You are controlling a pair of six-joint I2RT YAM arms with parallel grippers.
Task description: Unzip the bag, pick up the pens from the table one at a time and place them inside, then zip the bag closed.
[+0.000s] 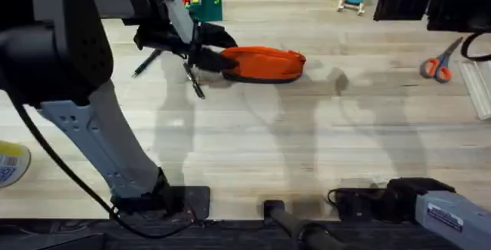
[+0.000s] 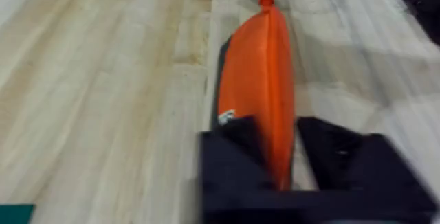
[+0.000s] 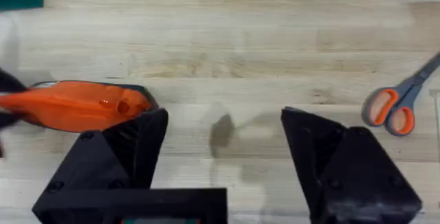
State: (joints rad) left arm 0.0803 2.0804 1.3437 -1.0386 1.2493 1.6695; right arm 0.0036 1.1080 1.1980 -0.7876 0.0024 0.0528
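The orange bag [image 1: 265, 64] lies on its side on the pale wooden counter [image 1: 253, 143], toward the far side and a little left of the middle, its dark base edge showing along one long side. The left tool [image 1: 209, 57] is at the bag's left end, and in the left wrist view its two black fingers [image 2: 234, 157] sit on either side of the bag's [image 2: 260, 86] near end, clenched on the fabric, with the bag stretching away from it toward a small rounded orange tab at the far tip. One thin black pen [image 1: 193, 80] lies on the counter just in front of the left tool and beside the bag's left end; another pen [image 1: 146, 64] lies further left, partly under the arm. The right tool [image 3: 223, 138] hangs above the counter [image 3: 227, 38] with its fingers [image 3: 134, 145] spread wide and nothing between them; in its view the bag's [image 3: 75, 105] right end lies just beside one finger. Orange-handled scissors [image 1: 439, 64] rest well apart at the far right of the counter, and they also show in the right wrist view [image 3: 399, 107].
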